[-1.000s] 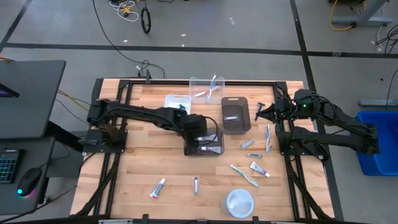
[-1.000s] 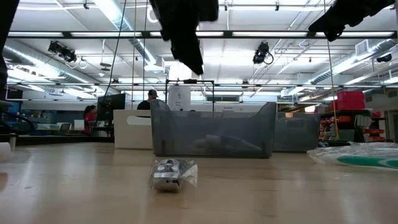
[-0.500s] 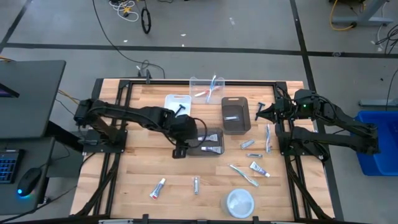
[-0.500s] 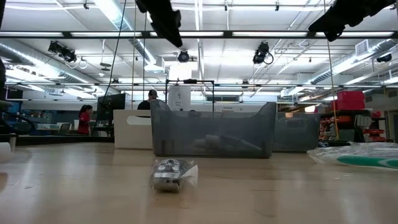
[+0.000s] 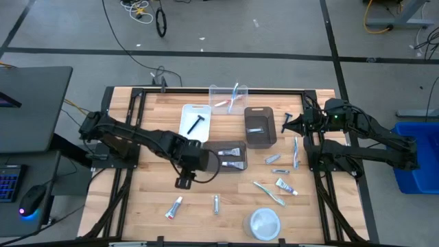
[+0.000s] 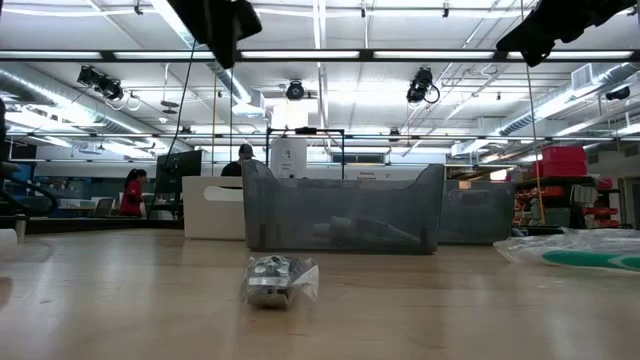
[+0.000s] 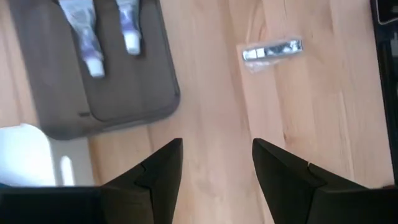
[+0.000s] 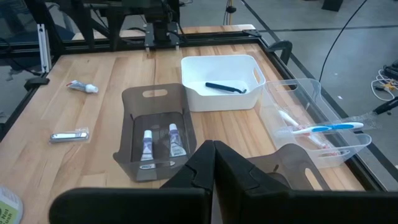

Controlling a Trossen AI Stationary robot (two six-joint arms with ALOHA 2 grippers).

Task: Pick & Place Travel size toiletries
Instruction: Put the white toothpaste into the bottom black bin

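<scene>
Your left hand (image 5: 184,181) hangs wide and empty; lower it squarely over the white-and-red toothpaste tube (image 7: 272,50) near the bench's front edge.

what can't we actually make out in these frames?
- Low view: contents of the dark grey translucent bin are only a blurred shape behind its wall.
- Low view: both end effectors are cut off by the top edge.
- High view: print on the small white-and-red toothpaste tube is too small to read.
- High view: contents of the round white dish cannot be made out.
</scene>
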